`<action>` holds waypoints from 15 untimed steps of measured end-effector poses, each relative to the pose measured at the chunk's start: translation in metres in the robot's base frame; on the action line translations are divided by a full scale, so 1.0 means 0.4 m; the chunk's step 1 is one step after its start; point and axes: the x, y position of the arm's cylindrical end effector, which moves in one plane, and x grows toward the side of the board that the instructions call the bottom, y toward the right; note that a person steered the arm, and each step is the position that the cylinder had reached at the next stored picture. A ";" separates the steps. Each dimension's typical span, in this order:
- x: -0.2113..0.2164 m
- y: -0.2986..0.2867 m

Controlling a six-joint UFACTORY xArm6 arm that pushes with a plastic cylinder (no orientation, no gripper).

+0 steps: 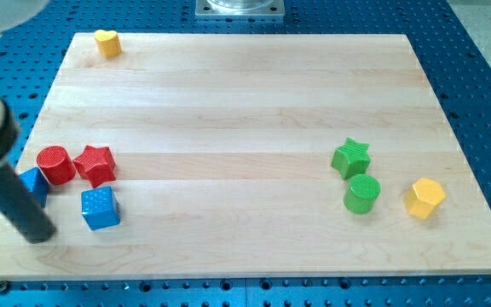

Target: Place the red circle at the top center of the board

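Observation:
The red circle (55, 165) lies near the board's left edge, touching the red star (95, 164) on its right. My tip (37, 234) rests on the board at the lower left, just below and left of the red circle. A blue block (34, 182), partly hidden behind the rod, sits against the red circle's lower left. A blue cube (100, 208) lies to the right of my tip, below the red star.
A yellow heart (106, 42) sits at the board's top left corner. At the right are a green star (351, 158), a green cylinder (361, 194) and a yellow hexagon (424, 198). The wooden board (245, 102) lies on a blue perforated table.

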 end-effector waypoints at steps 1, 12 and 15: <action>-0.007 -0.116; -0.671 0.417; -0.686 0.575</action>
